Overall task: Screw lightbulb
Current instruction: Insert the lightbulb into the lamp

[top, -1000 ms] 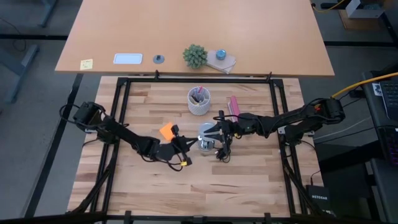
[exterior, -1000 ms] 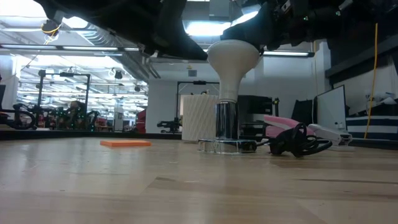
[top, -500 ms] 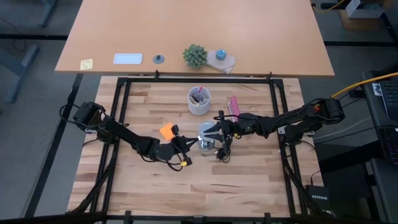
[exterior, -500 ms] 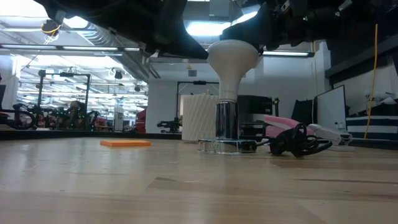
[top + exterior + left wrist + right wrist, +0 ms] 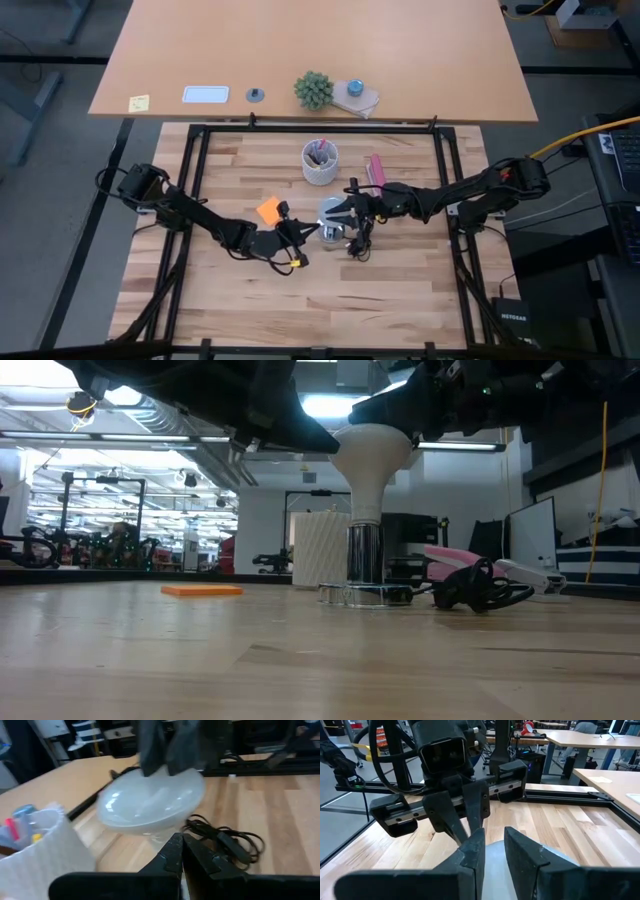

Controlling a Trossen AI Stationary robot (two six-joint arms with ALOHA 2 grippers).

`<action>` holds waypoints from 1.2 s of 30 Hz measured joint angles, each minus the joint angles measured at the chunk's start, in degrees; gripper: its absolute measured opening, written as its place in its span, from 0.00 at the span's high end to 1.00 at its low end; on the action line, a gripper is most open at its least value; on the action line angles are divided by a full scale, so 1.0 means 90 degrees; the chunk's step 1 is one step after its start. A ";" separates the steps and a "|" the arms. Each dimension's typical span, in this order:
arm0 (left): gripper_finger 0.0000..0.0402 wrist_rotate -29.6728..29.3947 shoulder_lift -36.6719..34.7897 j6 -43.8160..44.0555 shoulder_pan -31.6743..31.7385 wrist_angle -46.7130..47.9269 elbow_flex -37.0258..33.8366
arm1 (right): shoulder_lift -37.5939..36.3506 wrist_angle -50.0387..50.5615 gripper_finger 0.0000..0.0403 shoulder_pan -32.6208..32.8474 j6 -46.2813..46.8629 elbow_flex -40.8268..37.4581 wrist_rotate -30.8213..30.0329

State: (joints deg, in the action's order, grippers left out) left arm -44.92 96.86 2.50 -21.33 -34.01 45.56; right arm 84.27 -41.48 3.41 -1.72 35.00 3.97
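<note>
Lightbulb (image 5: 372, 460) stands base-down in the silvery fitting (image 5: 365, 568) at frame centre of the low view, rounded end up, upright. High view hides most of it: only a pale patch (image 5: 333, 212) shows between the two arms, just below the white pen cup (image 5: 320, 162). Right gripper (image 5: 338, 214) comes in from the right of the high view and sits over the bulb; low view puts its dark mass right at the dome's upper right. Right wrist view shows its fingers (image 5: 520, 851) slightly apart with the white dome between and below them; whether they clamp the glass or just rest on it, can't tell from any view. Left gripper (image 5: 308, 232) reaches in from the lower left of the high view, tips close beside the fitting; left wrist view shows its fingers (image 5: 176, 855) pressed together, nothing between them, pointed at the bulb's underside (image 5: 150, 805). That view also shows the black cord (image 5: 225, 839) coiled on the wooden table (image 5: 280, 820) behind the bulb at right. Orange pad (image 5: 268, 210) lies left of the fitting in the high view, pink object (image 5: 376, 168) upper right of it.
</note>
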 joint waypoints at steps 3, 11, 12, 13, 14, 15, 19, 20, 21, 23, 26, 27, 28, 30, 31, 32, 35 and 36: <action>1.00 0.0299 0.0000 0.0002 0.0015 -0.0015 0.0000 | 0.0000 0.0000 0.81 -0.0001 0.0002 0.0000 0.0000; 1.00 0.0501 -0.0007 -0.0136 0.0128 -0.0327 -0.0002 | 0.0000 0.0010 0.81 0.0001 0.0002 0.0000 -0.0002; 1.00 0.0614 -0.0007 -0.0159 0.0138 -0.0399 -0.0002 | 0.0000 0.0013 0.81 0.0001 0.0002 0.0000 -0.0002; 1.00 0.0686 -0.0007 -0.0166 0.0139 -0.0461 -0.0002 | 0.0000 0.0016 0.81 0.0001 0.0003 0.0000 -0.0005; 1.00 0.0748 -0.0007 -0.0194 0.0139 -0.0532 -0.0002 | 0.0000 0.0020 0.81 -0.0001 0.0004 0.0000 -0.0004; 1.00 0.0781 -0.0007 -0.0233 0.0139 -0.0564 -0.0002 | -0.0001 0.0028 0.81 -0.0001 0.0004 0.0000 -0.0003; 1.00 0.0789 -0.0007 -0.0287 0.0162 -0.0582 -0.0002 | -0.0002 0.0040 0.81 0.0001 0.0005 0.0000 -0.0005; 1.00 0.0783 -0.0007 -0.0282 0.0183 -0.0601 -0.0002 | -0.0002 0.0040 0.81 -0.0001 0.0005 0.0000 -0.0005; 1.00 0.0753 -0.0007 -0.0277 0.0214 -0.0608 -0.0002 | -0.0002 0.0040 0.81 -0.0001 0.0005 0.0001 -0.0005; 1.00 0.0636 -0.0007 -0.0272 0.0260 -0.0602 -0.0002 | -0.0002 0.0044 0.81 -0.0001 0.0005 0.0000 -0.0030; 1.00 0.0381 -0.0007 -0.0265 0.0285 -0.0599 -0.0002 | -0.0002 0.0046 0.81 -0.0006 0.0007 0.0001 -0.0038; 1.00 0.0292 -0.0007 -0.0262 0.0285 -0.0593 -0.0002 | -0.0002 0.0051 0.81 -0.0006 0.0007 0.0000 -0.0036; 1.00 0.0183 -0.0007 -0.0262 0.0282 -0.0584 -0.0002 | -0.0002 0.0054 0.81 -0.0006 0.0007 0.0001 -0.0036; 1.00 0.0042 -0.0007 -0.0260 0.0276 -0.0564 -0.0002 | -0.0006 0.0081 0.81 -0.0006 0.0006 0.0002 -0.0034; 1.00 -0.0019 -0.0007 -0.0260 0.0275 -0.0556 -0.0002 | -0.0007 0.0094 0.81 -0.0006 0.0007 0.0002 -0.0034; 1.00 -0.0051 -0.0007 -0.0257 0.0275 -0.0539 -0.0002 | -0.0007 0.0104 0.81 -0.0006 0.0007 0.0002 -0.0032; 1.00 -0.0110 -0.0007 -0.0179 0.0275 -0.0455 -0.0002 | -0.0007 0.0111 0.81 -0.0004 0.0007 0.0002 0.0037; 1.00 -0.0157 -0.0007 -0.0147 0.0275 -0.0440 -0.0002 | -0.0007 0.0113 0.81 -0.0004 0.0007 0.0002 0.0047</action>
State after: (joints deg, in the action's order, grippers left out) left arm -46.34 96.79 1.18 -18.85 -37.97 45.54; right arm 84.20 -40.47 3.38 -1.65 35.03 4.39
